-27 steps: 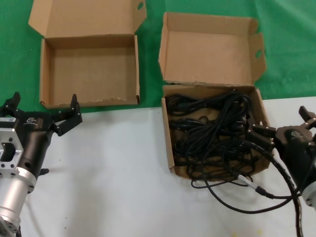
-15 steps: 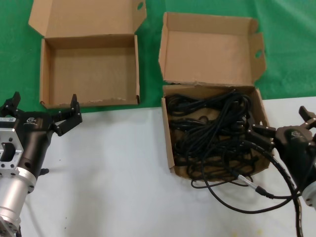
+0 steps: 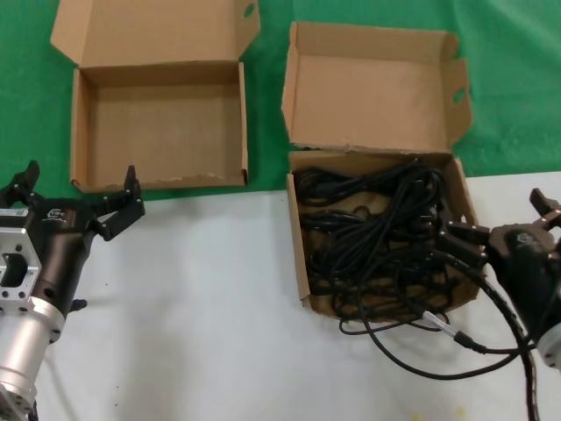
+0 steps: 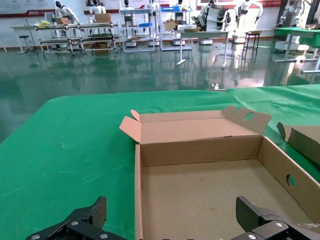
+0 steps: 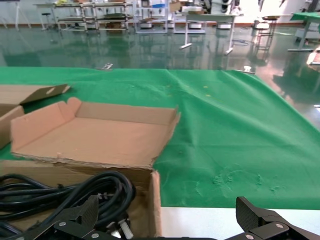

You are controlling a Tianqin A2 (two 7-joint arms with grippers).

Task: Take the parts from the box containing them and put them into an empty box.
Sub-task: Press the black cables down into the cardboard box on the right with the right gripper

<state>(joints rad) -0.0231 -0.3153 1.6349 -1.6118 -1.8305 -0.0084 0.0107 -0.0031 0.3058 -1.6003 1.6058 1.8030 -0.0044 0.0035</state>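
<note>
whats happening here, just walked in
A two-armed robot is set to move power cords from the squarish carton into the wide shallow carton, which has nothing in it. No cord has been moved yet; all lie tangled in the squarish carton, with some cable trailing over its front edge onto the white surface. The right gripper is open at that carton's right side. The left gripper is open near the shallow carton's front edge. Neither holds anything.

A robotics lab or test hall: glossy green floor (image 4: pixel 150 70), rows of metal workbenches (image 4: pixel 65 35) at twelve o'clock, humanoid robots (image 4: pixel 215 15) standing beyond, green-clothed tables (image 5: pixel 225 115).
</note>
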